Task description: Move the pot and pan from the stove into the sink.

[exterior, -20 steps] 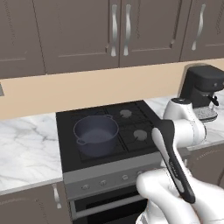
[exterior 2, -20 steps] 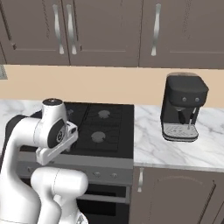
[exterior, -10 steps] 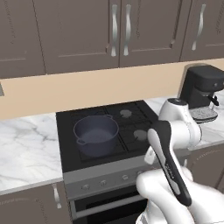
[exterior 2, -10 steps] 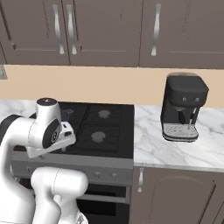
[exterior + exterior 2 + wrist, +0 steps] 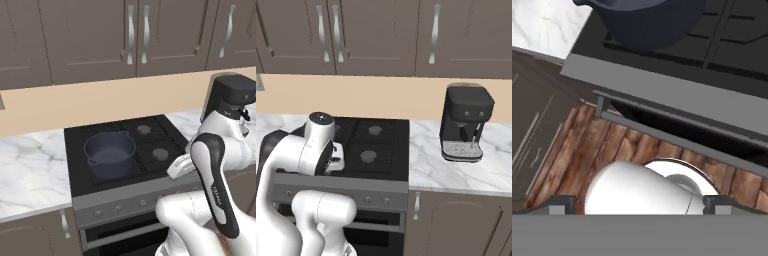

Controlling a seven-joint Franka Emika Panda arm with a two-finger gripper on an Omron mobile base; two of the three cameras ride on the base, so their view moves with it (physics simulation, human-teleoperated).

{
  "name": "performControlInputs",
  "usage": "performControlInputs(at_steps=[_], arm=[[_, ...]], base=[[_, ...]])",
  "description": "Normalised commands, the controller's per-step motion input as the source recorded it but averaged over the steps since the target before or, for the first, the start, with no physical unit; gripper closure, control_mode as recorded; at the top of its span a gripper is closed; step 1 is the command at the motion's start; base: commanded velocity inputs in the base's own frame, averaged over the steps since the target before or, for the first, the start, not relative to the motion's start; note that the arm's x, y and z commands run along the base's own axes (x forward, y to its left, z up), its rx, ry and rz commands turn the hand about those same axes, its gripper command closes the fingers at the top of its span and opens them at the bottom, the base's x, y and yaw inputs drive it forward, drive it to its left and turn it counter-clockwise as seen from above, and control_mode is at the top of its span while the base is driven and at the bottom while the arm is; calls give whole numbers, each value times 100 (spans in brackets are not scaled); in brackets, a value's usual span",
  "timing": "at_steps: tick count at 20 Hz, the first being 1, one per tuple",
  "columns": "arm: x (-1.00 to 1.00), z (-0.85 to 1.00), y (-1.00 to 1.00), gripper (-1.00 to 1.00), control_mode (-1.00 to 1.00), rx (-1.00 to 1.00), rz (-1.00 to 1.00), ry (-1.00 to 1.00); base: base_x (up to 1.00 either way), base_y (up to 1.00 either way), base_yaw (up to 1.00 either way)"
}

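The dark blue-grey pot [image 5: 110, 154] stands upright on the front left burner of the black stove [image 5: 150, 150]; nothing shows inside it. My gripper [image 5: 179, 166] hangs at the stove's front right edge, to the right of the pot and not touching it. From the right it shows by the front left of the stove [image 5: 376, 145], gripper [image 5: 336, 159]. In the hand view the pot [image 5: 647, 20] is at the top above the steel stove [image 5: 662, 95] front, and the gripper [image 5: 640, 202] stands open and holds nothing. The pan and the sink are out of view.
A black coffee machine [image 5: 230, 95] [image 5: 466, 122] stands on the white marble counter [image 5: 456, 172] right of the stove. More marble counter [image 5: 30, 170] lies to the left. Dark cabinets hang above. Wooden floor [image 5: 637, 145] lies below the oven front.
The arm has folded in. Its hand has turned at the stove's front edge. The pot has not moved.
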Motion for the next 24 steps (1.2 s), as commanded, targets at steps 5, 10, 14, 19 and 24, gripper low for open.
performControlInputs(at_steps=[5, 10, 14, 19, 24], arm=[[-5, 42, -4, -100, -100, 18, -20, -3], [3, 47, 10, -100, -100, 6, -23, -2], [25, 34, 39, -100, -100, -1, -26, -1], [52, 15, 59, -100, -100, -7, -27, 0], [29, 0, 29, -100, -100, -5, -12, 3]], base=[[0, 0, 0], [0, 0, 0], [0, 0, 0], [0, 0, 0], [0, 0, 0]])
